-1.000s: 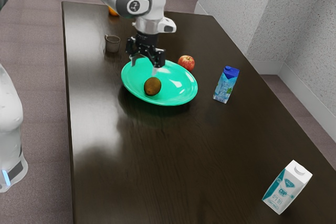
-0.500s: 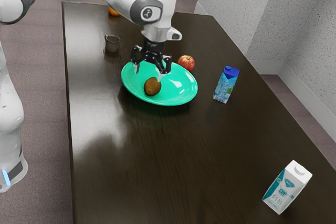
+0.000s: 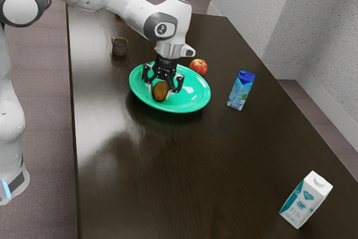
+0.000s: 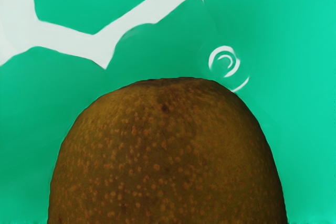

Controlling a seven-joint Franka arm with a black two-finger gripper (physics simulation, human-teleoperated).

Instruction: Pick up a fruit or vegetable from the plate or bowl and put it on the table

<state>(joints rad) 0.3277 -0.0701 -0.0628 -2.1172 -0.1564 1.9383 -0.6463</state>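
Where the table (image 3: 168, 183) comes nearest: white-and-teal carton (image 3: 306, 200), upright, at the exterior view's right, well apart from everything else.
Dish: green, shallow, oval (image 3: 196, 102), farther off on the table; white glare on its inner surface.
Blue carton (image 3: 241, 90): upright on the table, to the exterior view's right of the dish, near its rim but apart.
Kiwi (image 3: 160, 90): within the dish, toward its near side; contact with the dish floor cannot be told. Wrist view gives a rounded brown end with pale speckles, green dish surface beyond.
Gripper (image 3: 160, 92): black, pointing down over the dish; closed around the kiwi, one finger against each side.
Apple (image 3: 198, 67): red, on the table just beyond the dish rim, at the exterior view's right of the gripper.
Cup (image 3: 119, 47): grey, upright, farther away at the exterior view's left.
Orange item (image 3: 119, 20): farthest, left side, mostly hidden behind the arm (image 3: 131, 9); identity cannot be told.
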